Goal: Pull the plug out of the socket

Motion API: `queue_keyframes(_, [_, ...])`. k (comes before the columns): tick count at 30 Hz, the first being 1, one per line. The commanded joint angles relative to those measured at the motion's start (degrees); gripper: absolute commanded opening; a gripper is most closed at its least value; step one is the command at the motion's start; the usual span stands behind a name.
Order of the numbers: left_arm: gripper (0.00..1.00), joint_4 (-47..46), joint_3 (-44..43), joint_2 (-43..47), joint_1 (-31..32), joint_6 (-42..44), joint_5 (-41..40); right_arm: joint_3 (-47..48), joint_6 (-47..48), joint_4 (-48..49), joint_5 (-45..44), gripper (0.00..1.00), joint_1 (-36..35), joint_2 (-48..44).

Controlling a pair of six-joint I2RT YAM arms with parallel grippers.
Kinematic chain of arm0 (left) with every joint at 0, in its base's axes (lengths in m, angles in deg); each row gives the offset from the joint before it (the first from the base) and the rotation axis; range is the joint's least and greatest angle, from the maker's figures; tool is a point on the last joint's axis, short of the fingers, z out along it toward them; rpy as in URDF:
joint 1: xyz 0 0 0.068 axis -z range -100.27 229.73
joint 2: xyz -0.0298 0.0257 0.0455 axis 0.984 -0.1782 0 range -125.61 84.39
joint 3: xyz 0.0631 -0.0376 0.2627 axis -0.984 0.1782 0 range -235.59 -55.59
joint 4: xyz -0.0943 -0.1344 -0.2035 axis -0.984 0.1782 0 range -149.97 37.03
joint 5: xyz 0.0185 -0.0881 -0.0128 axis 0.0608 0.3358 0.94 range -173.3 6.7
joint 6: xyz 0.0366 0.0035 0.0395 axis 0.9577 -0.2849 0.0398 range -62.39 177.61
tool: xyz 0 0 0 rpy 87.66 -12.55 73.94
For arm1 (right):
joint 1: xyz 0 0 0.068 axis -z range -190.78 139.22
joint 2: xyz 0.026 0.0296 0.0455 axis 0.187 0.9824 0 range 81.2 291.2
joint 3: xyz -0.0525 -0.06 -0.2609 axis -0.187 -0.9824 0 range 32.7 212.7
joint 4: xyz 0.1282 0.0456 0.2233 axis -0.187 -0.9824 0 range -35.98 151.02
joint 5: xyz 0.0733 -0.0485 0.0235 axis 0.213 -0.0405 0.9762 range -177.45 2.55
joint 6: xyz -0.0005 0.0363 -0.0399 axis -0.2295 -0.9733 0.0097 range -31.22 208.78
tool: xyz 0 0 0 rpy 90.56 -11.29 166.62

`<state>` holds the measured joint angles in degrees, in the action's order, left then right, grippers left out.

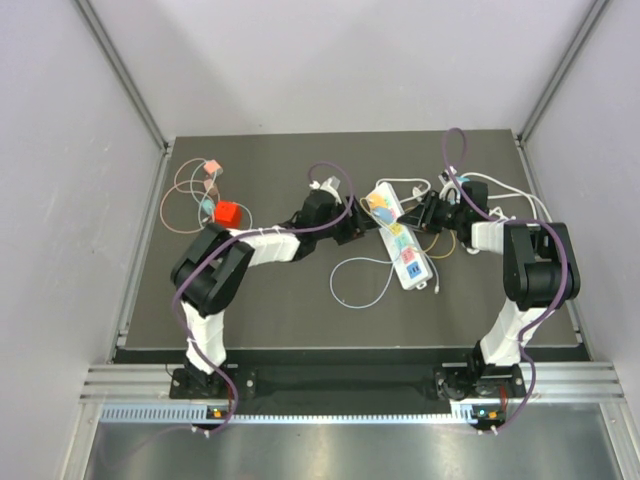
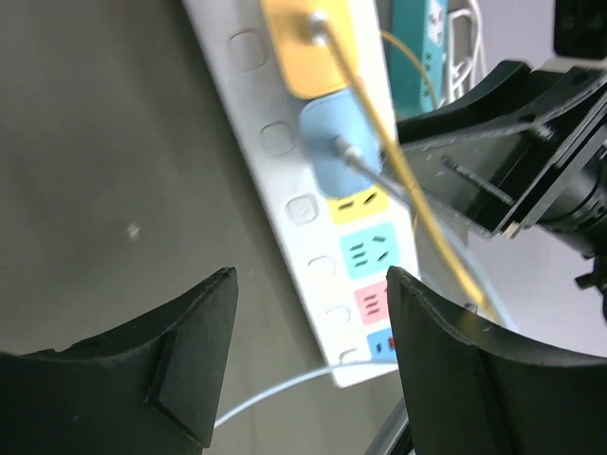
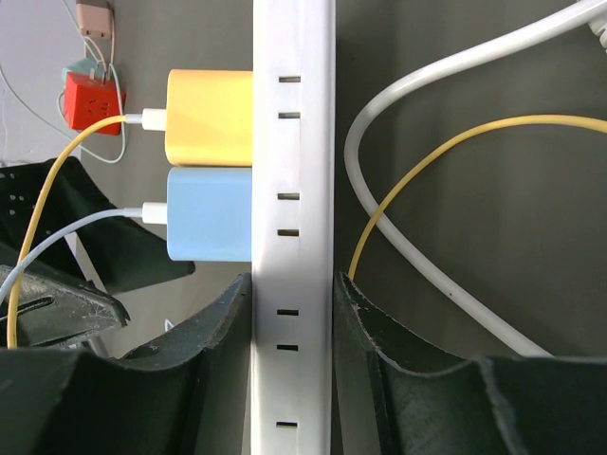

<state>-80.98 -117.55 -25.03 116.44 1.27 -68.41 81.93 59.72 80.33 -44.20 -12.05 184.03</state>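
Observation:
The socket is a white power strip (image 1: 404, 248) with coloured outlets, lying at mid-table. A yellow plug (image 3: 209, 116) and a blue plug (image 3: 209, 213) sit side by side in its far end, also seen as the yellow plug (image 2: 299, 47) and blue plug (image 2: 332, 142) in the left wrist view. My right gripper (image 3: 292, 284) is shut on the strip's body (image 3: 294, 161), just short of the blue plug. My left gripper (image 2: 311, 284) hangs open above the strip's (image 2: 285, 180) left edge, nearer its free outlets, with nothing between its fingers.
A red cube adapter (image 1: 227, 212) and small pink plugs (image 1: 210, 168) with thin wires lie at the left. A white cable loop (image 1: 360, 285) lies to the left of the strip. A thick white cable (image 3: 427, 275) and a yellow cable (image 3: 427, 152) run to its right.

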Motion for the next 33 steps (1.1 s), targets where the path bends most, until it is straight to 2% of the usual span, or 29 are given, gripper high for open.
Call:
queue_keyframes(1, [0.69,-7.72,-4.13,-1.84,0.91,-2.81,-2.33,1.57,-1.09,5.03,2.2,0.0,0.84,-0.87])
queue_keyframes(12, [0.69,-9.31,-9.5,-7.55,1.96,-6.06,-6.45,1.66,-1.35,5.21,2.2,0.0,0.84,-0.87])
queue_keyframes(20, [0.65,-7.11,-15.21,-11.86,3.63,-6.77,-9.27,1.57,-1.35,5.21,2.02,0.0,0.75,-0.87])
queue_keyframes(24, [0.58,-2.64,-19.06,-13.18,4.42,-4.58,-10.85,1.48,-1.35,5.21,1.67,0.0,0.75,-0.96])
queue_keyframes(29, [0.38,6.24,-22.95,-13.8,5.65,1.84,-14.36,1.39,-0.91,4.86,1.14,0.0,0.75,-1.4])
queue_keyframes(33, [0.4,8.88,-24.53,-14.15,5.66,3.95,-16.91,1.48,-0.56,4.68,0.97,0.0,0.84,-1.49])
